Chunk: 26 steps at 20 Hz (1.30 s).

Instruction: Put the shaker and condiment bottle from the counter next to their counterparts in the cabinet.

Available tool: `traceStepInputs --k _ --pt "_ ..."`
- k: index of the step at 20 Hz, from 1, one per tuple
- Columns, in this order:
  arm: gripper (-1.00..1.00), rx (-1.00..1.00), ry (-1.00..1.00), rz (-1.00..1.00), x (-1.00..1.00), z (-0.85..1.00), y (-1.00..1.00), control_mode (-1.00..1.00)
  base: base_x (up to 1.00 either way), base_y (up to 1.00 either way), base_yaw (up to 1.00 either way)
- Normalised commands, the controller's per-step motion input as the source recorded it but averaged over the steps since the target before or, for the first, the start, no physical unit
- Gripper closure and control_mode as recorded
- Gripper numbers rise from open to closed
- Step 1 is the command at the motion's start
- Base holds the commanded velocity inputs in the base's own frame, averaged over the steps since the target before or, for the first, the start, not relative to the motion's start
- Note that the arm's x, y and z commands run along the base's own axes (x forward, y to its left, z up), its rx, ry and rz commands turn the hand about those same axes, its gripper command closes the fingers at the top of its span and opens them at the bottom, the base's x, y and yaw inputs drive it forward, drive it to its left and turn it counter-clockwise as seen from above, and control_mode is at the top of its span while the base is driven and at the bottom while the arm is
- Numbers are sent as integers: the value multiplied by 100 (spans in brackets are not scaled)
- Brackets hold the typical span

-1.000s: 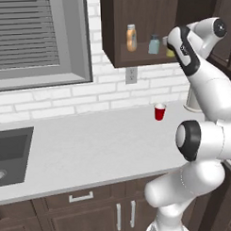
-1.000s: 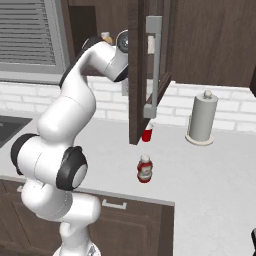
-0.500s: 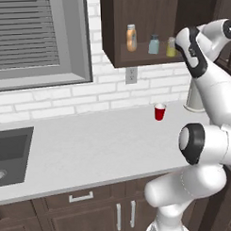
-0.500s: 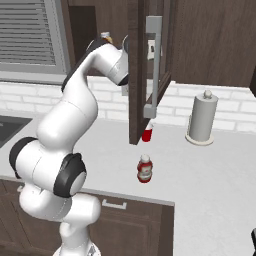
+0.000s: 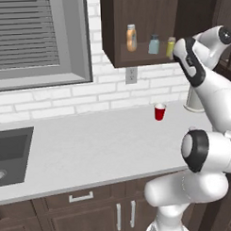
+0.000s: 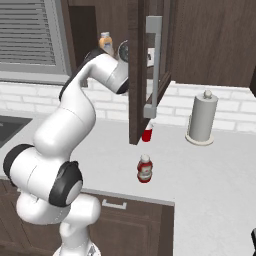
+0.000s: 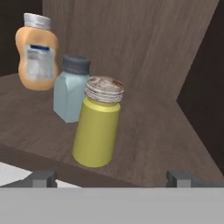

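The yellow-green shaker (image 7: 97,127) stands upright on the cabinet (image 5: 115,27) shelf, right beside the pale blue-grey shaker (image 7: 70,89). The orange bottle (image 7: 37,57) is farther left on the same shelf. My gripper (image 7: 111,178) is open, a little back from the shaker, with both fingertips clear of it. From the left base view the shaker (image 5: 170,46) shows at the shelf's right end, just ahead of my hand. The red condiment bottle (image 6: 144,168) stands upright on the counter (image 6: 210,170) near its front edge.
The open cabinet door (image 6: 142,70) hangs right beside my arm. A red cup (image 5: 159,111) stands on the counter under the cabinet, and a paper towel roll (image 6: 202,118) stands by the wall. The dark sink (image 5: 10,154) is at the far left.
My hand has drawn back to the right from the shelf, uncovering the yellow-green shaker, which stays standing beside the blue-grey one. Nothing else has moved.
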Motion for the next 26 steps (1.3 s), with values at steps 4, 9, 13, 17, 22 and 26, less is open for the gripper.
traceStepInputs --k 4,9,13,17,22,26 --pt "-100 -2 3 -2 -12 -9 2 -100 0 0 0" --pt "-100 0 0 0 -4 0 2 -100 0 0 0" --pt "-100 -11 -10 -4 -36 0 19 -100 0 0 0" --pt "-100 -15 -14 -14 -53 0 19 -100 0 0 0" --pt "-100 -11 -2 -35 -36 -15 15 -100 0 0 0" --pt "-100 -6 0 -46 -12 -52 18 -100 0 0 0"
